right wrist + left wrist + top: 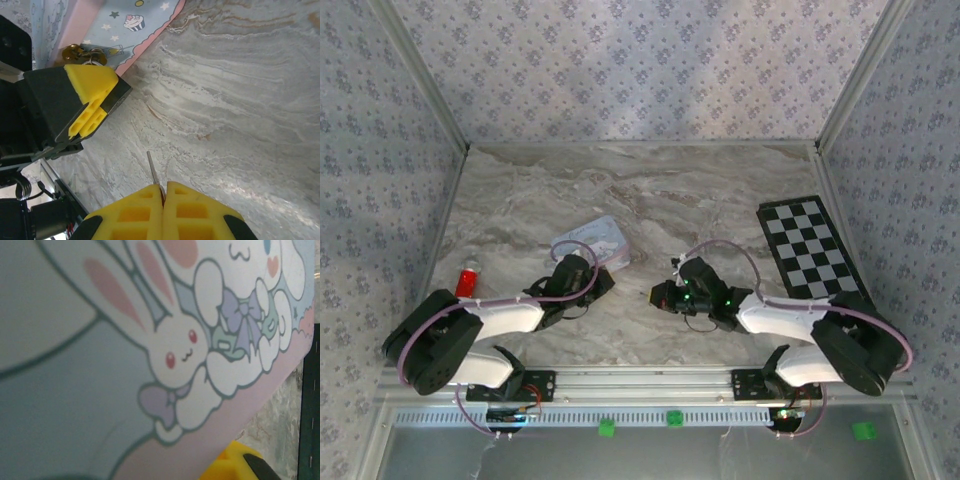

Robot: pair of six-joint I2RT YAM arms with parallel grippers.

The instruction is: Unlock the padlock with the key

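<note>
Padlock (pixel 75 51) at tin (pixel 150 30) edge, 11 o'clock from right gripper (pixel 162 189) clenched on key (pixel 152 169): likely light, rigid, slick metal, best pinched across its flat body; left gripper (pixel 590 272) grip state indiscernible.

Robot lab cell: wallpapered walls (pixel 650 60), marble-look tabletop (pixel 640 200), checkerboard (pixel 812 250).

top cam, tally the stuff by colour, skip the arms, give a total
pale blue: 1 tin
red: 1 small thing
black and white: 1 checkerboard
green: 3 squares
total: 6
</note>
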